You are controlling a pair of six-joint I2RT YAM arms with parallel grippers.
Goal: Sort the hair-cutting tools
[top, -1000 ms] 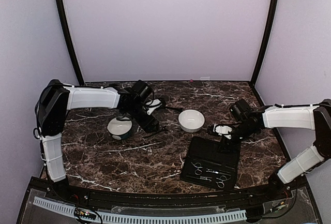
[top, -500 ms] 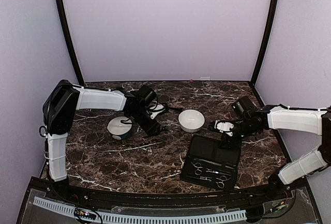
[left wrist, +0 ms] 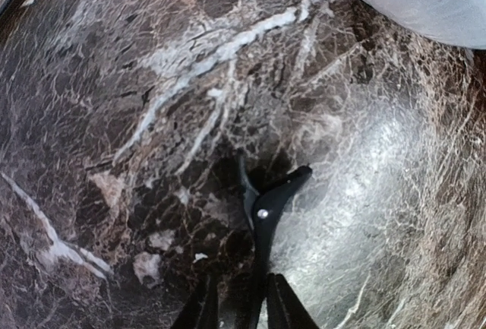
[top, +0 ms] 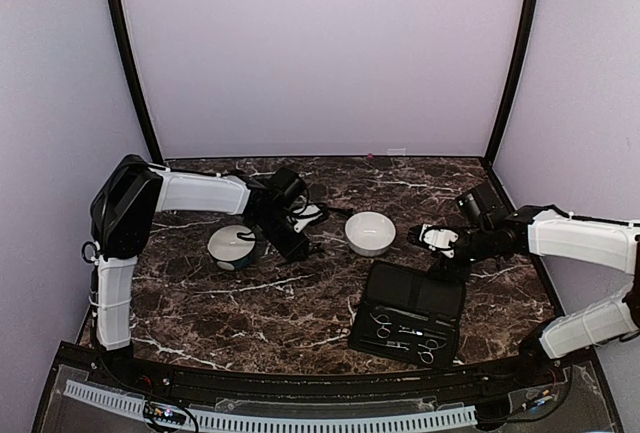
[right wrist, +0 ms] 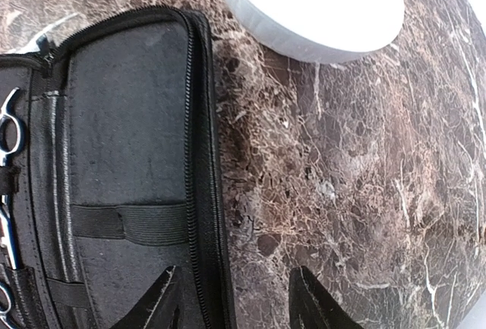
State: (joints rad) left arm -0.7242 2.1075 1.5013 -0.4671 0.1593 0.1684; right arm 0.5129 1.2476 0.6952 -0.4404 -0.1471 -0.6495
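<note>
A slim black tool with a silver rivet (left wrist: 263, 215) lies on the marble. Its stem runs down between the fingers of my left gripper (left wrist: 243, 310). The jaws have narrowed around the stem, with a thin gap still showing on the left side. In the top view this gripper (top: 292, 240) is low between the two white bowls. Silvery scissors (top: 383, 329) and other small tools sit in the open black case (top: 410, 298). My right gripper (right wrist: 234, 306) hangs open over the case's zipper edge with nothing in it. It is seen from above (top: 447, 261) at the case's far side.
The left white bowl (top: 232, 244) has a dark cable of the left arm in front of it. The middle white bowl (top: 370, 233) also shows in the right wrist view (right wrist: 311, 2). A bowl's rim (left wrist: 425, 2) is in the left wrist view. Scissor rings (right wrist: 9, 131) are strapped into the case (right wrist: 129, 154).
The left jaws have narrowed a lot around the black tool. The right arm has risen a little, and its jaws stand slightly wider.
</note>
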